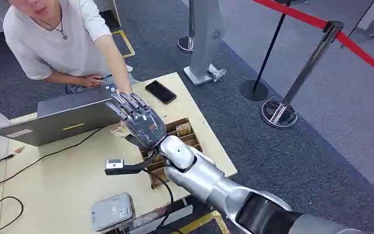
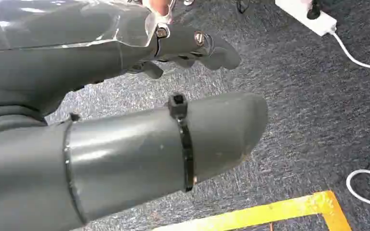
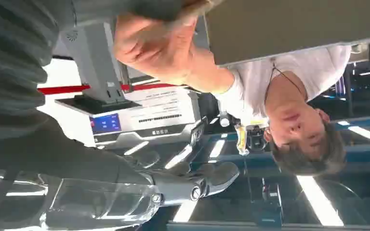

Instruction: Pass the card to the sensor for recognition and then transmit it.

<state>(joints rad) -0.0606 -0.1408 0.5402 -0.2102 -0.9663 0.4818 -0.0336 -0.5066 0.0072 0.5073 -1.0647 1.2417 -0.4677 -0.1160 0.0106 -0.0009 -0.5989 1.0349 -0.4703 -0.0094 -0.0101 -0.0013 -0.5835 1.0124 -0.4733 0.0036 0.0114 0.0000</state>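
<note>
Roughly at the handover stage, by my read. Right hand [image 1: 141, 119] was stretched out over the table's far side, fingers [image 1: 126, 101] extended toward the person's hand [image 1: 123, 89], which met them at the laptop [image 1: 63, 119] edge. Could see a thin beige card at the base of the right thumb in the head view; in the right wrist view the person's hand [image 3: 156, 45] closed around something thin near the thumb, too hidden to call. So whether the right hand was gripping the card or had let go: can't tell.

Left hand [image 2: 192, 45] hung over grey carpet, fingers loosely curled in, nothing in them.

Whether the sensor pass was done, can't tell from the reach toward the person; the small stalk-mounted thing near the forearm is my own right wrist camera. Left: release and withdraw.

Containers: cardboard divider tray [image 1: 187, 132] under the wrist, a few cards standing in its slots. Phone [image 1: 160, 91] lay beside it, apart.
</note>
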